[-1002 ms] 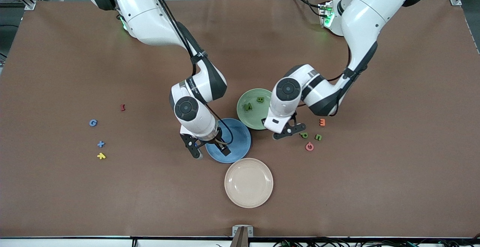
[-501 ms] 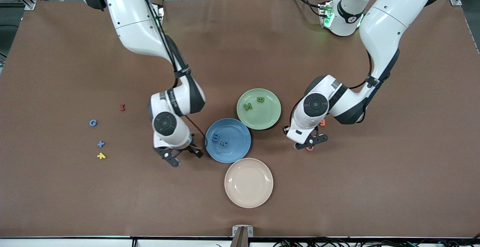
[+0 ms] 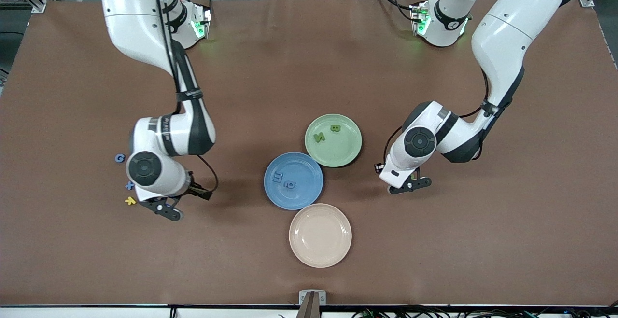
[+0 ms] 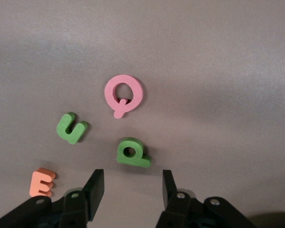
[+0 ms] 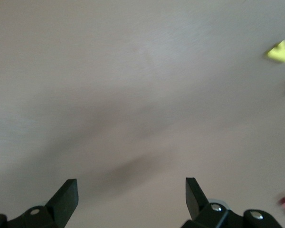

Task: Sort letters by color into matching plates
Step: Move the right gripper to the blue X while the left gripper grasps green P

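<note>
Green P [image 4: 132,154] under left pincer [image 4: 133,190].

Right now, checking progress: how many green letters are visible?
4. Two lie in the green plate, B and N; U and P lie on the table below the left gripper. Others may hide under the arms.

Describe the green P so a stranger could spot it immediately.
Go to the table's left-arm end, where the open left gripper hovers over four small letters. The green letter P lies right before its fingers. The green U shares its colour but has no closed loop; the pink Q and orange E differ in colour.
</note>
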`<state>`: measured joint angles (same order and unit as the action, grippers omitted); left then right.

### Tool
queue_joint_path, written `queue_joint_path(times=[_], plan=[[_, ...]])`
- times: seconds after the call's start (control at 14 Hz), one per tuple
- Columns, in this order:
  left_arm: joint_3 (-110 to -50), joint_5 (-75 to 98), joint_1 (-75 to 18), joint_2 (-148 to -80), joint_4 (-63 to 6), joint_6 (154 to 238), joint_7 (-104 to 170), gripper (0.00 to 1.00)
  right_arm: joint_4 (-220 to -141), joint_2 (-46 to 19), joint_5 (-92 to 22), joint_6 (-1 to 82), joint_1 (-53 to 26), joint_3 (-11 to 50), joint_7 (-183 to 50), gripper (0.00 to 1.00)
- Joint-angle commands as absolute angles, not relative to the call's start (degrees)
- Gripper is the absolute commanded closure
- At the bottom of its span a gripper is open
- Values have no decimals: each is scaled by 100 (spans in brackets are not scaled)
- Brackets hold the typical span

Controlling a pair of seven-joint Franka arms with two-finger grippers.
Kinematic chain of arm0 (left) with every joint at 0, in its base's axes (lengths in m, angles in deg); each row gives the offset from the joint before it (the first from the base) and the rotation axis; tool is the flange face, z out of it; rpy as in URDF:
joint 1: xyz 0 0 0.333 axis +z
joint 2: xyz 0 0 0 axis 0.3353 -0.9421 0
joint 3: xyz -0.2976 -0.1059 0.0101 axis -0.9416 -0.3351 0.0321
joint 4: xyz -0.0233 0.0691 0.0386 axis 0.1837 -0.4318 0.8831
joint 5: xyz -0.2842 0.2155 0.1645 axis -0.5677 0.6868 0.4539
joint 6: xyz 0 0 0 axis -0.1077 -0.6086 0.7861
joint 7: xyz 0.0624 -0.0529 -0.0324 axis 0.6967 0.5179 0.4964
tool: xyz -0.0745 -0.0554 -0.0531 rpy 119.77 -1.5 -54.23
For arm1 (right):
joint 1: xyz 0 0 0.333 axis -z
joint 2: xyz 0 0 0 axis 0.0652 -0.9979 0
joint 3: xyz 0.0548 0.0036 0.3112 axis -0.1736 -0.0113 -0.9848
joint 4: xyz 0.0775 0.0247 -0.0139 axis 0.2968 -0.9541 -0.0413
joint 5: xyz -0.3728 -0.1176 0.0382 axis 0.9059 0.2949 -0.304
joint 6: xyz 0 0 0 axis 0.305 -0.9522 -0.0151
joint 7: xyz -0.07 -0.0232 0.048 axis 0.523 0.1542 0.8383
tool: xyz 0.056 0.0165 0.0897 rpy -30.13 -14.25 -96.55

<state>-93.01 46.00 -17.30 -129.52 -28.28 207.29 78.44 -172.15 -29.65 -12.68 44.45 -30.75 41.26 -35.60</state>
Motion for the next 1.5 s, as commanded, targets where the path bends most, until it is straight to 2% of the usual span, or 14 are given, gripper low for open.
queue_joint_path(times=[0.0, 0.29, 0.72, 1.14, 1.43], plan=[[-9318, 4643, -1669, -12973, -2924, 21008, 7692, 43, -18350, -2339, -1187, 5063, -2739, 4239, -4914, 0], [-9318, 4897, -1590, -13044, -2924, 21185, 7648, 43, -18977, -2277, -1204, 5979, -2001, 4231, -6217, 2], [-9318, 4924, -1572, -13131, -2924, 21361, 7657, 43, -18934, -2347, -1598, 6165, -1306, 4196, -6554, 10], [-9318, 5055, -1563, -13175, -2985, 21449, 7683, 45, -18811, -2751, -2530, 6525, -1200, 4187, -6545, 15], [-9318, 5065, -1563, -13184, -2985, 21457, 7692, 55, -18767, -2927, -2892, 6657, -1217, 4100, -6545, 15]])
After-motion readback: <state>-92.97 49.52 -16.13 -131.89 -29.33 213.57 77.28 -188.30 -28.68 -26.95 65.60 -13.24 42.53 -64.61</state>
